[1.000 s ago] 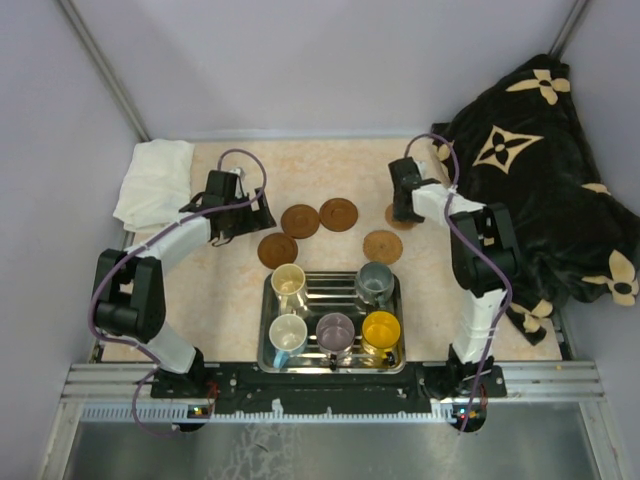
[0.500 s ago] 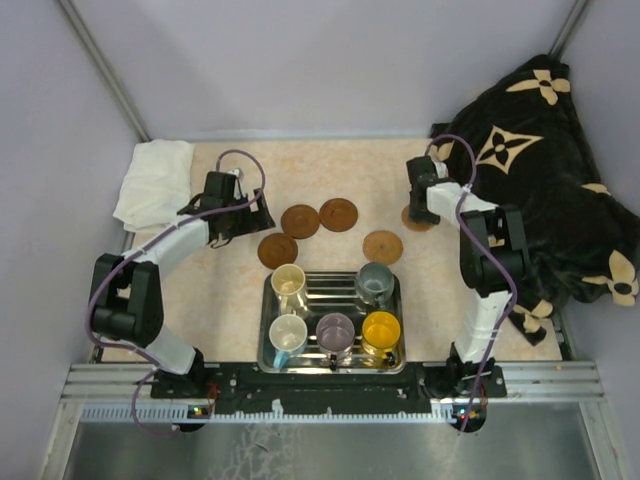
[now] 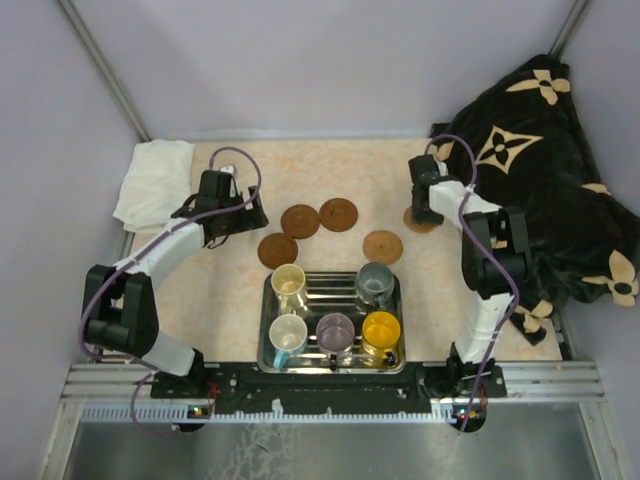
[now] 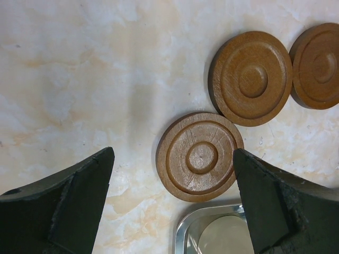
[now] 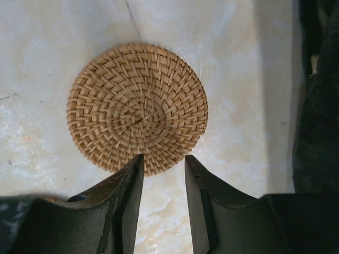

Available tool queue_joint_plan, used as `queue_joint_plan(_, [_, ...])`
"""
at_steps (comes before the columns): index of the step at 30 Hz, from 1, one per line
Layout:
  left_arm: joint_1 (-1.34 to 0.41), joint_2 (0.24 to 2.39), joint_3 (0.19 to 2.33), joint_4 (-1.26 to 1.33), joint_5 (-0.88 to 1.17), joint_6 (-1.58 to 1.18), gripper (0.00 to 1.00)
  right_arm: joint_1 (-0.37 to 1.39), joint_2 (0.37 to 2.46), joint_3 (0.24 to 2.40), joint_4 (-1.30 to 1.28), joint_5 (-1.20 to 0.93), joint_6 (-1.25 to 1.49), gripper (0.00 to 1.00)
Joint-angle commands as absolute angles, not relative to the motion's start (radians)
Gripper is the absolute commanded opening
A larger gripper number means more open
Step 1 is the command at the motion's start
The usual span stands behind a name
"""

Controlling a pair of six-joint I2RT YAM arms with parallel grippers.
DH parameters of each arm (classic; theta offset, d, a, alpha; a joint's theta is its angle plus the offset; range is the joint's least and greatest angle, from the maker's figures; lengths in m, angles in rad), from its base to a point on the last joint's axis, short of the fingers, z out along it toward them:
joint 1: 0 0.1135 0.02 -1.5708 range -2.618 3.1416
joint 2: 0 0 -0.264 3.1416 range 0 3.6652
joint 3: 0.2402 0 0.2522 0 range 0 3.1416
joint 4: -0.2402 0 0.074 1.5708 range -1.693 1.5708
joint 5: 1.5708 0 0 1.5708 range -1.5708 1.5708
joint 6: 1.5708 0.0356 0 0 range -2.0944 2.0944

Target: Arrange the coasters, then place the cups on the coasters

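Note:
Three dark wooden coasters (image 3: 278, 249) (image 3: 300, 220) (image 3: 338, 213) and a tan woven one (image 3: 382, 246) lie behind the steel tray (image 3: 265, 345). The tray holds the cups: cream (image 3: 288, 281), grey-green (image 3: 374, 281), white with a blue handle (image 3: 288, 332), mauve (image 3: 335, 330) and yellow (image 3: 381, 328). My left gripper (image 4: 172, 152) hangs wide open behind and to the left of the nearest dark coaster (image 4: 198, 156). My right gripper (image 5: 164, 157) is partly open with nothing between its fingers. Its tips sit at the near edge of another woven coaster (image 5: 137, 108), which lies flat and is partly hidden under the gripper (image 3: 427, 205) from above.
A white cloth (image 3: 155, 180) lies at the back left. A black blanket with beige flowers (image 3: 540, 180) is heaped along the right side, close beside the right gripper, and the blanket (image 5: 318, 106) fills the right of that wrist view. The tray's corner (image 4: 212, 233) is in front of the left gripper.
The right gripper has shifted to the right, and the woven coaster under it lies further right too. The left arm has drawn slightly back and left.

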State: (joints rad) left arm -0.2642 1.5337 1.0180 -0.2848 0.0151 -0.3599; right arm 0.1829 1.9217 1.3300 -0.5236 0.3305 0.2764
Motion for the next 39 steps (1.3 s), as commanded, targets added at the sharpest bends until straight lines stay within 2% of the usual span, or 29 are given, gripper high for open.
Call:
queue_joint_plan(1, [-0.27, 1.457, 1.006, -0.297, -0.046, -0.325, 0.99, 0.229, 1.791, 1.387, -0.559, 0.342, 0.243, 0.38])
queue_joint_plan(8, [-0.27, 1.42, 0.969, -0.307, -0.041, -0.331, 0.99, 0.374, 1.689, 1.284, -0.588, 0.342, 0.273, 0.36])
queue_joint_plan(12, [-0.269, 1.411, 0.946, -0.313, -0.041, -0.336, 0.99, 0.406, 1.63, 1.149, -0.552, 0.295, 0.324, 0.18])
queue_joint_plan(17, [-0.27, 1.416, 0.949, -0.329, -0.058, -0.334, 0.99, 0.453, 1.612, 1.064, -0.524, 0.263, 0.326, 0.1])
queue_joint_plan(28, [-0.27, 1.428, 0.931, -0.33, -0.044, -0.351, 0.99, 0.506, 1.644, 1.082, -0.502, 0.274, 0.331, 0.13])
queue_joint_plan(39, [-0.27, 1.463, 0.937, -0.322, -0.035, -0.353, 0.99, 0.506, 1.85, 1.167, -0.472, 0.216, 0.293, 0.13])
